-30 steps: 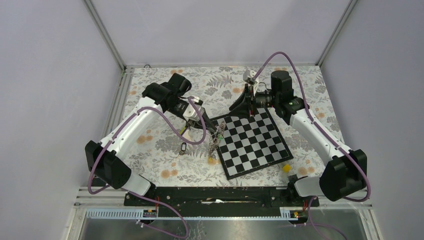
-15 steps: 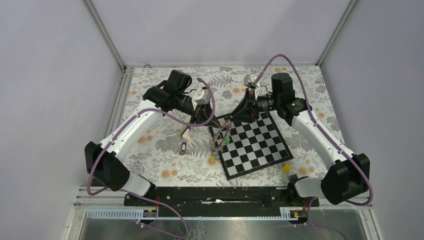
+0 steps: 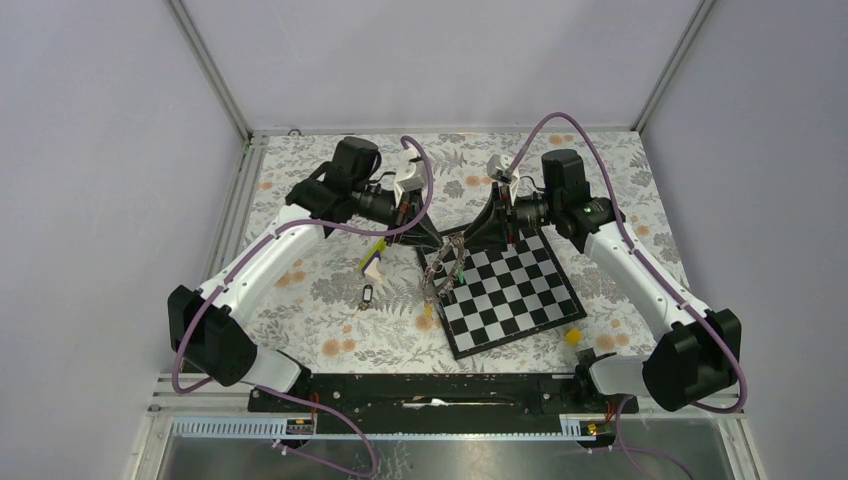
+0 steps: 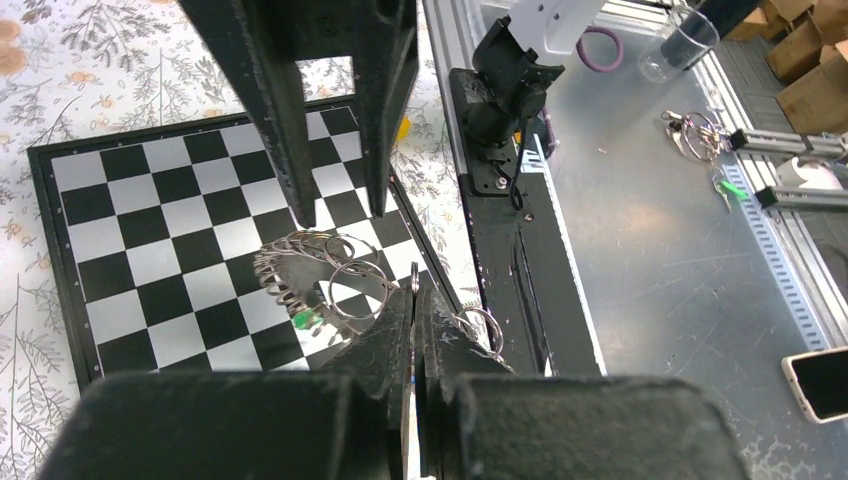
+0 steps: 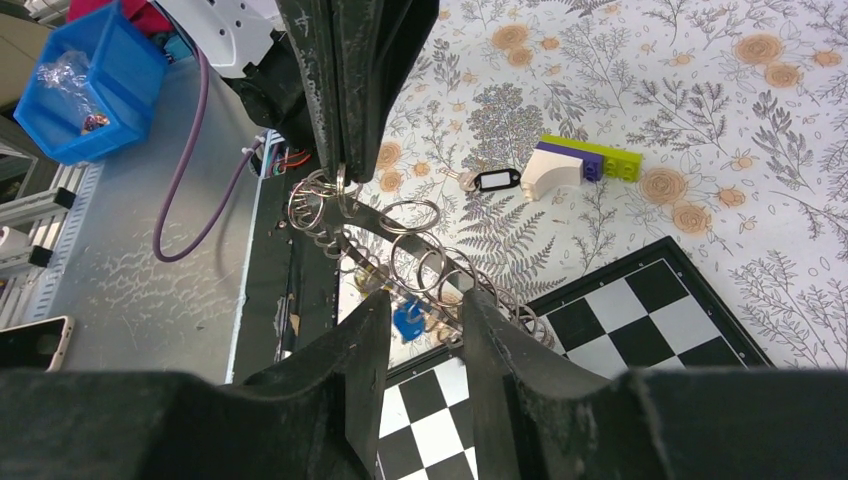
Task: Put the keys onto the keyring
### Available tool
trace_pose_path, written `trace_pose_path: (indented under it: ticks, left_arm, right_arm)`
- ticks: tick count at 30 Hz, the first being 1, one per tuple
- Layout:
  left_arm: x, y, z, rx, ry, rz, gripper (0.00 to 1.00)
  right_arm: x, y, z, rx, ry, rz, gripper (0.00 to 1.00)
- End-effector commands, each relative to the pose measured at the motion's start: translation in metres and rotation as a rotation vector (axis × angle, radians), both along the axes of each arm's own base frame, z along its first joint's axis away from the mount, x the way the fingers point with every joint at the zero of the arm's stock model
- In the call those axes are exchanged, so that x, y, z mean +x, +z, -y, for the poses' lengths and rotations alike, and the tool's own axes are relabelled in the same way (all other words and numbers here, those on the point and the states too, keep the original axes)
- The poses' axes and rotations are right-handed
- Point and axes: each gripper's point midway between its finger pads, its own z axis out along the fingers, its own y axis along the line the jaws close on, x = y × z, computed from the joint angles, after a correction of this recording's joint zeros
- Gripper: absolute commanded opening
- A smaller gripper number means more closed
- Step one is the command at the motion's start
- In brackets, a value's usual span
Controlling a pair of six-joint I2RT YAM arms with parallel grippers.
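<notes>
Watching from the top, I am seeing the keyring (image 3: 441, 268) hanging over the chessboard's (image 3: 520, 290) far-left corner, between the left gripper (image 3: 428, 240) and right gripper (image 3: 470, 236). Checking the left wrist view, its fingers (image 4: 392, 335) are clenching one loop. In the right wrist view, the fingers (image 5: 350, 345) are open near the coil, with a blue key (image 5: 407, 321) dangling between them.

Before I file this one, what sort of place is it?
Most likely a robotics lab test cell, not a home: plain grey panels in a metal frame enclose the table, and a blue bin stands nearby.
</notes>
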Motion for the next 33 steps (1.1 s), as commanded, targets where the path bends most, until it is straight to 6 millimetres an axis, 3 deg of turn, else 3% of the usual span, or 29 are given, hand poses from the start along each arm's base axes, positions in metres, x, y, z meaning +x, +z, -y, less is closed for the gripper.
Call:
trace_pose_path:
  ticks: [1,11,22,33]
  left_arm:
    - [0.010,0.028,0.003,-0.044,0.078,0.030,0.00]
    - [0.036,0.028,0.010,-0.022,0.227,-0.040,0.00]
    - [0.049,0.022,0.014,-0.010,0.280,-0.041,0.00]
    - [0.060,0.014,0.017,0.008,0.318,-0.037,0.00]
  right_arm:
    - [-0.008,0.014,0.001,0.033,0.018,0.019,0.40]
    - [-0.012,0.020,-0.007,0.112,0.042,-0.131,0.41]
    - [0.001,0.014,-0.018,0.202,0.006,-0.258,0.46]
    - [-0.002,0.011,-0.026,0.220,0.017,-0.307,0.48]
